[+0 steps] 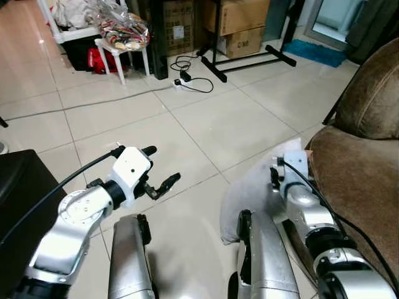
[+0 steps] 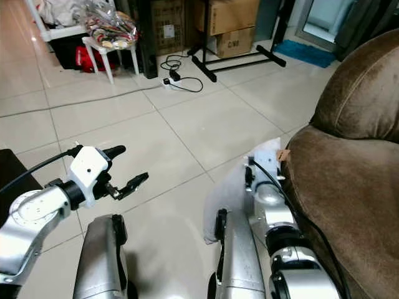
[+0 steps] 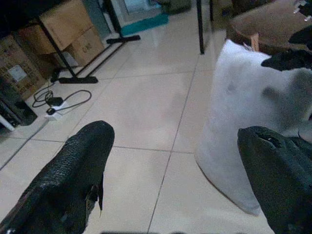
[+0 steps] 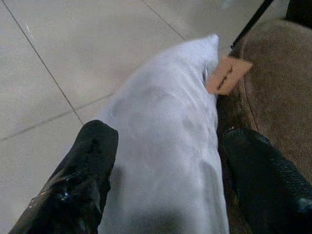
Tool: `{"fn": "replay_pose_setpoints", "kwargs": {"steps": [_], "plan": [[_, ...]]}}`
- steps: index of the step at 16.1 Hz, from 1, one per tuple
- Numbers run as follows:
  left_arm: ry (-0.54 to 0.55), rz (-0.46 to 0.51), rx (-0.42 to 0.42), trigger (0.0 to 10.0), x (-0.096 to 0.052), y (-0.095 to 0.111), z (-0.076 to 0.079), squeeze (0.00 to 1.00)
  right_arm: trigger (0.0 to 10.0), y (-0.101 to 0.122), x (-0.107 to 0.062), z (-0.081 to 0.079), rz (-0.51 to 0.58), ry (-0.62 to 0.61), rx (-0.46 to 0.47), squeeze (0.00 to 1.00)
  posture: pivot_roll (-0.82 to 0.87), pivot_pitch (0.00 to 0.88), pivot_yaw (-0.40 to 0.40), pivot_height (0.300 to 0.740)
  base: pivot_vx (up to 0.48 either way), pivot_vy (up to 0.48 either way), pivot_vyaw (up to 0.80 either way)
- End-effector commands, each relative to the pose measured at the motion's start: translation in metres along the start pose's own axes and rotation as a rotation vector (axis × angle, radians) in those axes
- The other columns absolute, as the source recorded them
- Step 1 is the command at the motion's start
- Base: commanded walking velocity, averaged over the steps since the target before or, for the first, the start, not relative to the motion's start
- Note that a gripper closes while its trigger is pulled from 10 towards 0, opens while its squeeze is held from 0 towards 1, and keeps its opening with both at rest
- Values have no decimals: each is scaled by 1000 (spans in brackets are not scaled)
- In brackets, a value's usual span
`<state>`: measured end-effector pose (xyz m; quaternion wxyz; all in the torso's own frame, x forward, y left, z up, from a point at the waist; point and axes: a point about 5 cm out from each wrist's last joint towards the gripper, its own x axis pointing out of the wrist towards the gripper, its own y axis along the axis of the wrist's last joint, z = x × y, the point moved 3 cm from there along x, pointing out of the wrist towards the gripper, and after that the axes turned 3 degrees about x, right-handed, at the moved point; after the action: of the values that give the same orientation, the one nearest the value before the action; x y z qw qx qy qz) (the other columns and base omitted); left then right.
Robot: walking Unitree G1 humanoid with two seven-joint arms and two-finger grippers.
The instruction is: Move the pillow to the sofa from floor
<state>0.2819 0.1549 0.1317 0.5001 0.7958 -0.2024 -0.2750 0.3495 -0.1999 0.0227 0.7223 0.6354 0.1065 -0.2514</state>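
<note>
Pillow: white pillow (image 4: 165, 146) stands on edge on the tiled floor (image 1: 206, 124), leaning against the front of the brown sofa (image 1: 361, 174); a tan tag (image 4: 228, 74) shows where the two meet.
Right claw: right claw (image 4: 165, 180) sits low over the pillow's upper edge, fingers spread, one black finger (image 4: 83, 180) on the floor side and the other on the sofa side. The pillow lies between them, but no squeeze is visible; contact with the pads looks likely, though the close view does not settle it.
Left claw: left claw (image 1: 156, 171) is raised over bare tile, well apart from the pillow, fingers parted and holding nothing. Its wrist view looks across at the pillow's broad face.
Step in hand: judged to be the grasp stage; the pillow is on the floor, lift not yet begun.
Next move: right claw needs to close firmly on the pillow's top edge, then raise it above the seat cushion and carry it toward the sofa. The left claw could come in against the broad face to steady the soft bulk.
Risk: fabric may slip from a shallow pinch.
Surroundings: cardboard boxes (image 1: 240, 25), a power strip cable (image 1: 187, 78), a white stool (image 1: 121, 53) beyond.
</note>
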Motion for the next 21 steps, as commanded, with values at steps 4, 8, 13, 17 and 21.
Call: {"fn": "replay_pose_setpoints", "kwargs": {"steps": [4,8,13,17,21], "plan": [[-12,-27,-5,10000,-22,6,-5,0,10000,-22,4,14,-92,-62,-31,686,46,0,25,427,0,0,0],[-76,-69,-14,10000,-44,7,2,0,10000,-35,3,26,-147,-133,-73,0,102,13,45,427,0,0,0],[-109,-88,-28,10000,-50,11,5,0,0,-39,2,16,-163,-98,-22,0,113,21,51,427,0,0,0],[-157,-90,-65,10000,-49,12,13,0,0,-33,3,6,-141,-39,16,0,104,11,48,427,0,0,0],[-158,-90,-73,10000,-49,13,12,0,0,-33,3,5,-139,-26,32,0,104,0,46,427,0,0,0]]}}
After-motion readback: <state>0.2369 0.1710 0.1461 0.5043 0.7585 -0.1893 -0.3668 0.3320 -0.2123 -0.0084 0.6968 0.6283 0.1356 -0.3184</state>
